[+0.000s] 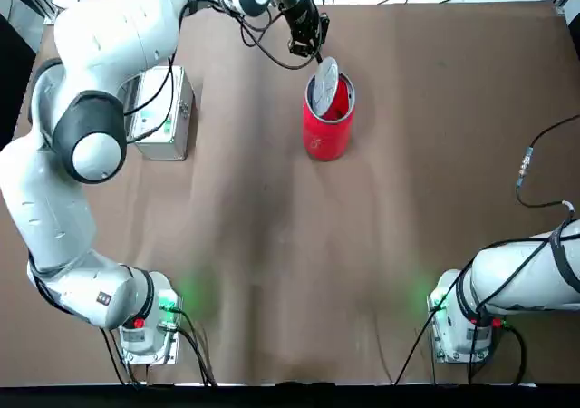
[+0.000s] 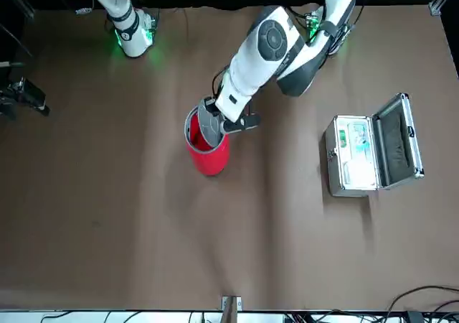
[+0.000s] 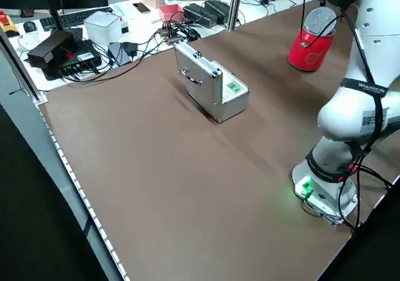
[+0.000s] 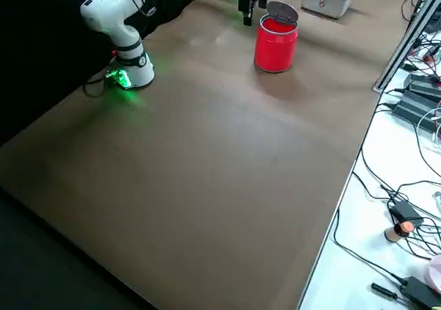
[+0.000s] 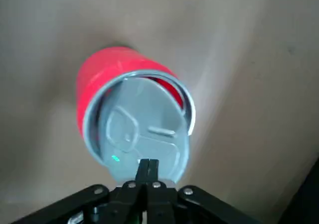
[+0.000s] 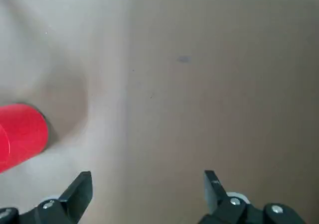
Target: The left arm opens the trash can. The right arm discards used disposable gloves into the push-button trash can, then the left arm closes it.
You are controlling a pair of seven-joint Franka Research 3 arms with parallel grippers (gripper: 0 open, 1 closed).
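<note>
Reaching across the brown table point(image 1: 272, 245), the left arm point(image 1: 82, 145) bends from its green-lit base at the lower left of the top view up to the upper middle, where the left gripper point(image 1: 317, 54) hangs just over the far rim of the trash can point(image 1: 326, 129). In the left wrist view that gripper point(image 5: 148, 167) shows its two black fingers pressed together with no gap, their tips at the edge of the lid point(image 5: 144, 134). The lid is tilted, one side raised off the rim, so the red inside of the can shows beside it; in the front view the lid point(image 2: 209, 124) leans against the can's upper right edge, under the arm's wrist.

The trash can stands upright in the upper middle of the top view. A silver metal case point(image 1: 163, 113) sits well apart from it at the upper left, partly under the left arm.

The right arm point(image 1: 521, 276) rests at the lower right edge of the top view by its green-lit base. The right gripper point(image 6: 147, 189) has its fingers spread wide over bare table, holding nothing, with the trash can at the left edge of its wrist view.

No gloves can be made out in any view.
</note>
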